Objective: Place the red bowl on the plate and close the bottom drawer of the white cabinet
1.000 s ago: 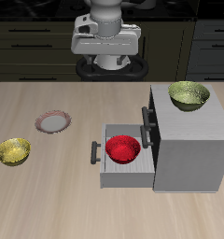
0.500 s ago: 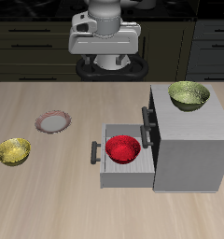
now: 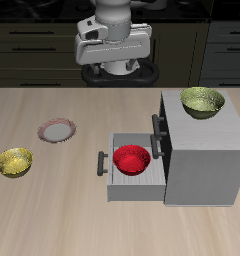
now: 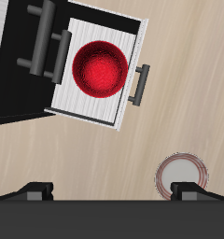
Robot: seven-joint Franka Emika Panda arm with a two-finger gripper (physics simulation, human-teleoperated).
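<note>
Yellow-green bowl sits near the table's left edge; the plate lies bare beside it. The gripper hangs high with fingers spread and nothing held. The red bowl rests in the open bottom drawer. Glossy and rigid, it likely slips; pinch the rim.

Legible text, labels, brands, numbers, signs: none on any item in either the exterior or wrist view.
</note>
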